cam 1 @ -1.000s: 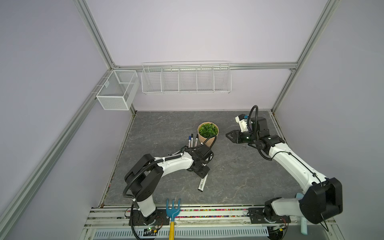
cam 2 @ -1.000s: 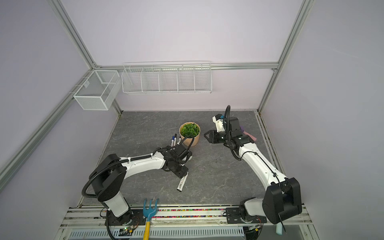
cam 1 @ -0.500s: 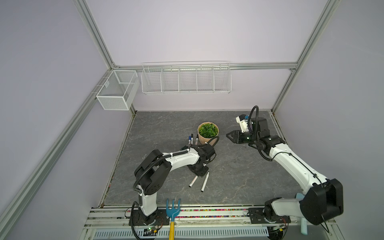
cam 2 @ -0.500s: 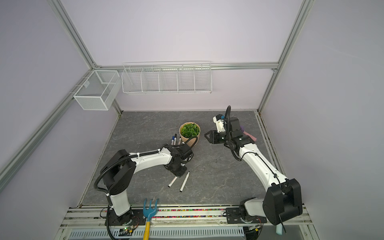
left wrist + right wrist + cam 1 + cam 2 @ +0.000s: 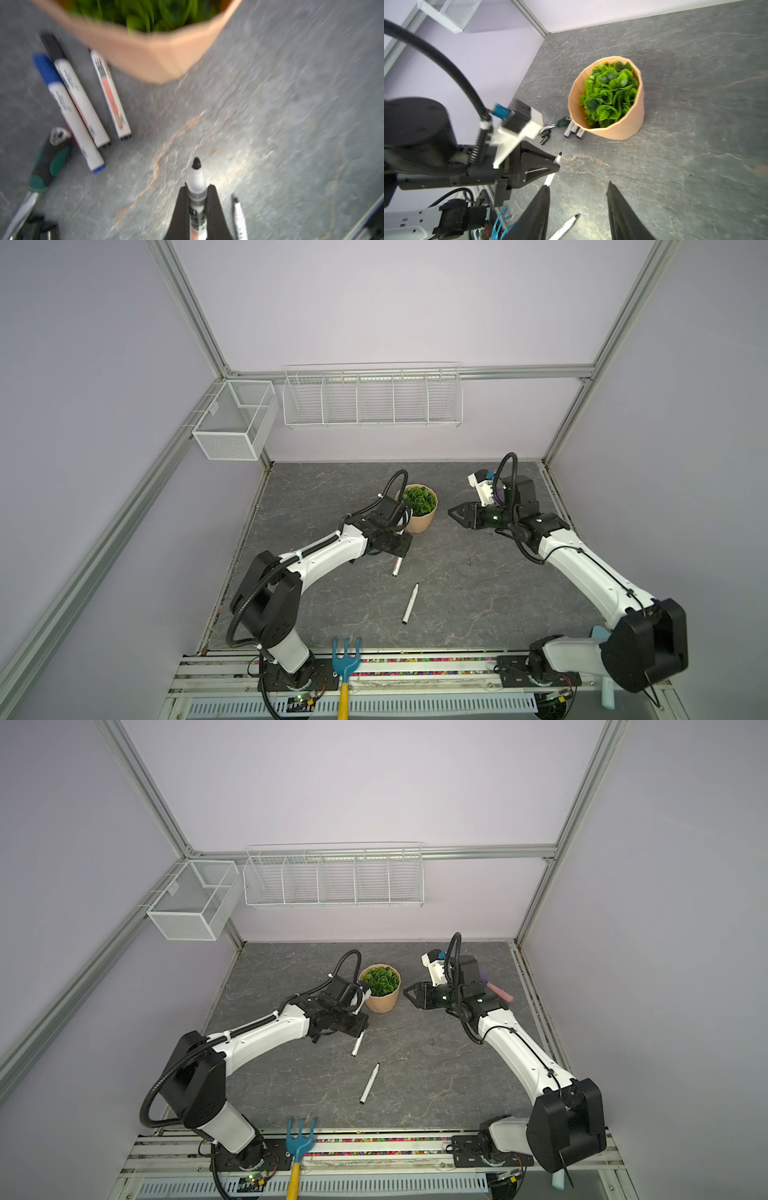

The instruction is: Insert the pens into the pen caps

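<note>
Just in front of the pot (image 5: 419, 520), the left gripper (image 5: 197, 188) pinched a bare-tipped pen (image 5: 196, 176), the right gripper (image 5: 577, 185) hung spread and empty to the pot's right, a second pen (image 5: 410, 603) lay uncapped on the table (image 5: 478, 593) nearer the front, and three more pens (image 5: 79, 104) lay beside the pot.

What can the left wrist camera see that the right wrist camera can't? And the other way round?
Only the left wrist view: the blue cap and black cap on the capped pens beside the plant pot. Only the right wrist view: the right gripper, open and empty, and the mesh basket. Both: the left gripper shut on an uncapped pen, the pot, the green-handled wrench and a loose pen.
</note>
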